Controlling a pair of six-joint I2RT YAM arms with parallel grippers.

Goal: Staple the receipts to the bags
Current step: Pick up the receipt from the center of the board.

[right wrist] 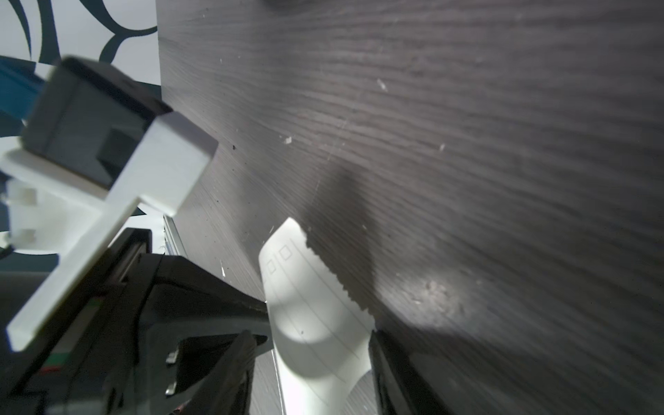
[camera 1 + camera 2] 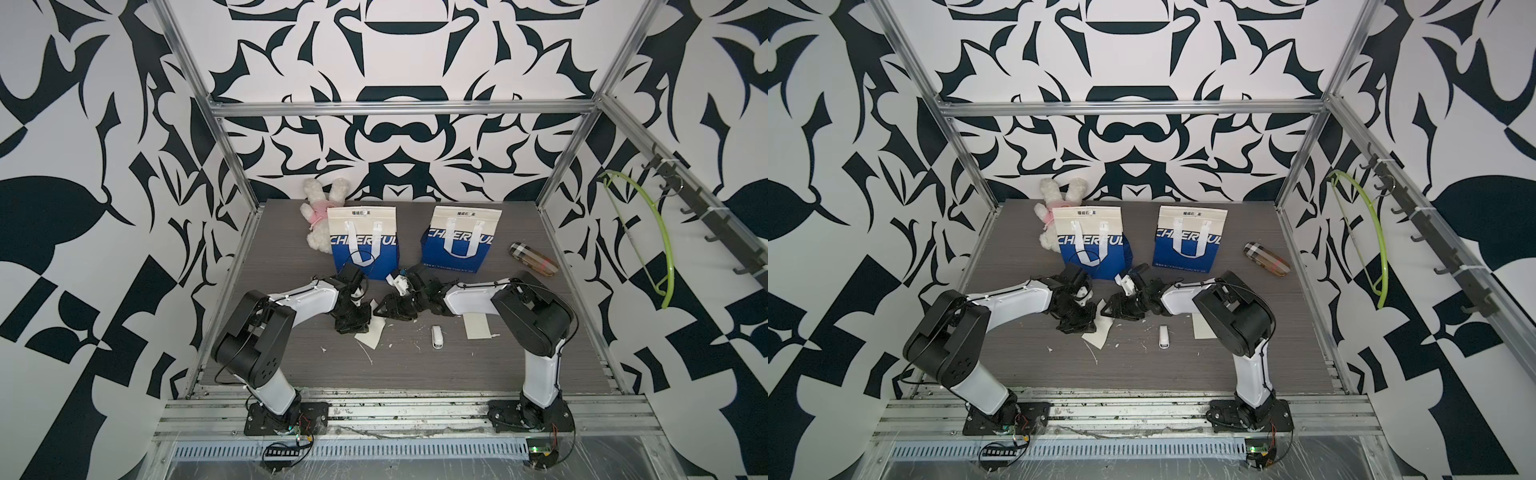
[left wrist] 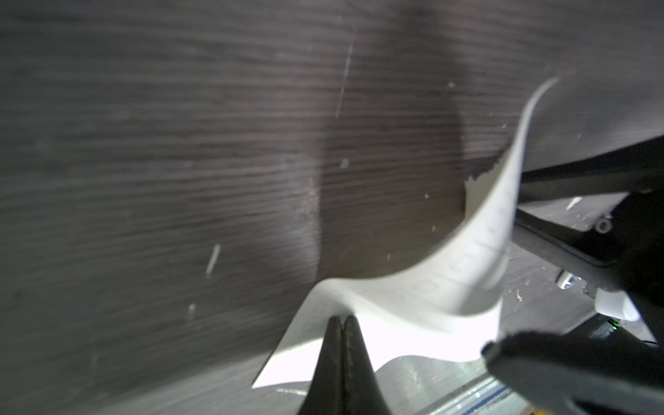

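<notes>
Over the table [image 3: 179,143], left claw [image 3: 341,319] is pinched shut on the curling receipt [image 3: 413,305]; right claw [image 1: 316,337], half-open, straddles its free end; opposing pulls may tear it.

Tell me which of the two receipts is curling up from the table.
The receipt that the left gripper pinches with shut fingers: it curls up from the table. The other receipt lies flat beside the white stapler.

My table [image 2: 415,370] is dark woodgrain. On it: two bags [image 2: 363,243] standing at the back, bunny [image 2: 318,216], pouch [image 2: 532,258], stapler [image 2: 436,336], flat receipt [image 2: 477,326], scraps [image 2: 365,354].
</notes>
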